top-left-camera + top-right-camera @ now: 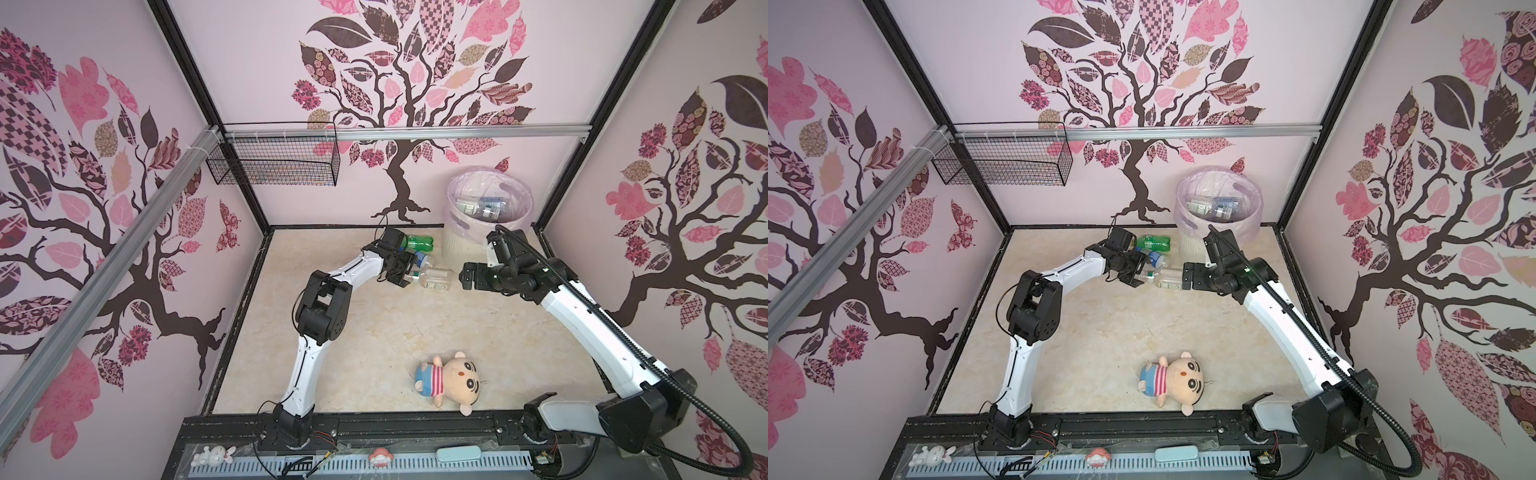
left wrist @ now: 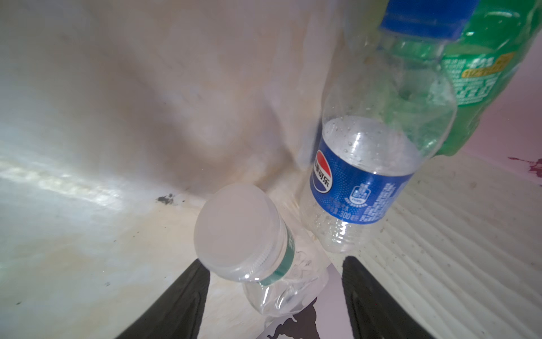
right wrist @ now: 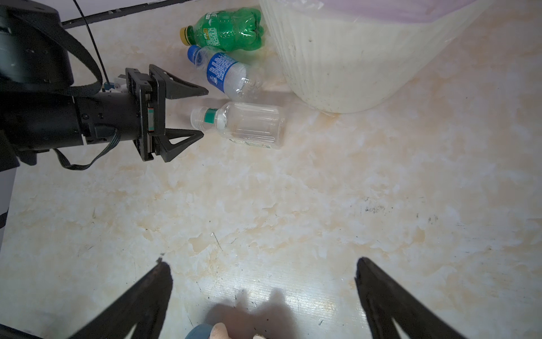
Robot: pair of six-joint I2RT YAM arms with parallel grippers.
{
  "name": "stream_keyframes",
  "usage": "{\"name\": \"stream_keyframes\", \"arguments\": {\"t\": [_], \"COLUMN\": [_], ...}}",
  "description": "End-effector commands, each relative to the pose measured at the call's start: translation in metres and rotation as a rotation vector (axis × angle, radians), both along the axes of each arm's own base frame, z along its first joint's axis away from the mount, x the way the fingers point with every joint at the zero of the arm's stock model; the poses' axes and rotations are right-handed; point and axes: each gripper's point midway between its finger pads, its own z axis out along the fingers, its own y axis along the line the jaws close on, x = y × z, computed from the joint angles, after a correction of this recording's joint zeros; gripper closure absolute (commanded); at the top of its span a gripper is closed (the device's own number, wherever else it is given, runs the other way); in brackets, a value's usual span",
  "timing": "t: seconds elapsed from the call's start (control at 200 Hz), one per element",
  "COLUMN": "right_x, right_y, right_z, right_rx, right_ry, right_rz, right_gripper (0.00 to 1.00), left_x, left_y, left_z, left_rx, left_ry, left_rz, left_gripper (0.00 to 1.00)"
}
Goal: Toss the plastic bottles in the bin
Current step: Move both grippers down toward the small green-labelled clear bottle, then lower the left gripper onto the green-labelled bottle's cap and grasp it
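Three plastic bottles lie on the floor beside the bin [image 1: 457, 249] [image 1: 1192, 249] [image 3: 337, 58]: a green one [image 1: 419, 241] [image 3: 228, 29], a blue-labelled one [image 1: 424, 259] [image 2: 360, 182] [image 3: 225, 70], and a clear one with a white cap and green band [image 1: 434, 279] [image 2: 243, 232] [image 3: 249, 123]. My left gripper [image 1: 413, 271] [image 2: 275, 262] [image 3: 202, 113] is open, its fingers on either side of the clear bottle's cap with gaps showing. My right gripper [image 1: 464, 277] [image 3: 262, 262] hovers open over bare floor, empty. More bottles [image 1: 482, 206] lie inside the bin.
A plush doll [image 1: 451, 382] [image 3: 217, 331] lies near the front edge. A black wire mesh basket [image 1: 274, 162] hangs on the back left rail. Walls enclose the floor on three sides; the bin stands in the back right corner.
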Motion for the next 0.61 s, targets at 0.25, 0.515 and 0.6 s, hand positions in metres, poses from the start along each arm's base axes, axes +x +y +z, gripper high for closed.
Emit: {"name": "stream_keyframes", "arguments": {"t": [0.25, 0.515, 0.6], "right_x": [0.007, 0.007, 0.006], "right_y": [0.007, 0.009, 0.008], "right_z": [0.002, -0.001, -0.002], "right_rx": [-0.03, -0.031, -0.031], "right_ry": [-0.002, 0.005, 0.004], "right_rz": [0.02, 0.02, 0.018], "right_gripper": [0.0, 0.0, 0.0], "left_x": [0.0, -0.004, -0.006], "left_y": [0.006, 0.01, 0.01], "left_z": [-0.025, -0.04, -0.041], "left_rx": [0.035, 0.075, 0.086], "left_ry": [0.049, 0.056, 0.057], "left_rz": [0.028, -0.005, -0.018], "left_gripper": [0.33, 0.37, 0.39]}}
